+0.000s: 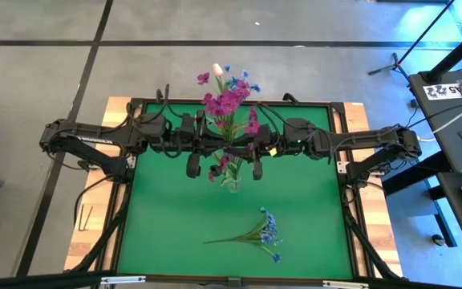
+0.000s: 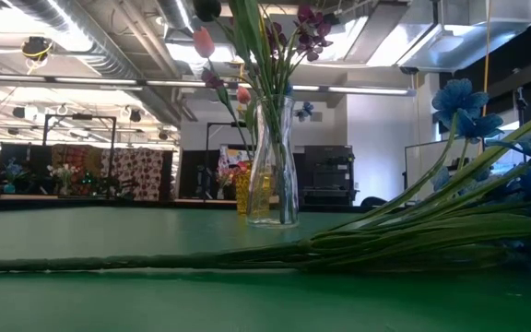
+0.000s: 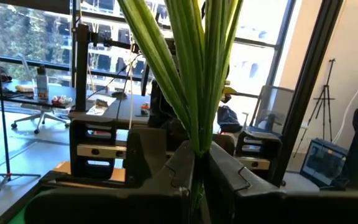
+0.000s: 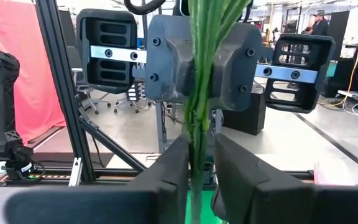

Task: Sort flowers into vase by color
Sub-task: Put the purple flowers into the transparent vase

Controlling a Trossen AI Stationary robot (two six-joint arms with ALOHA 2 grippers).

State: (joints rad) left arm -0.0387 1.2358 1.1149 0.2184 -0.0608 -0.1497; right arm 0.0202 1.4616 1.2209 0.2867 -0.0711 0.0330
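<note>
1. green stems (image 3: 194,81) sit pinched between the left gripper (image 3: 199,171) fingers; right gripper (image 4: 199,163) also pinches them.
2. the low and high views show the glass vase (image 2: 272,166) upright.
3. two vases; one blue spray (image 1: 261,233) lying on the mat (image 1: 159,217).

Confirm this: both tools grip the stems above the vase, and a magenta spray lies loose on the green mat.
Wrong colour. The loose spray on the green mat is blue, as the high view shows. The rest stands: left tool and right tool grip the stems above the vase.

Flowers (image 1: 229,108) standing in vase (image 1: 232,181) mid-table, loose spray (image 1: 255,234) lying nearer the front edge
</note>
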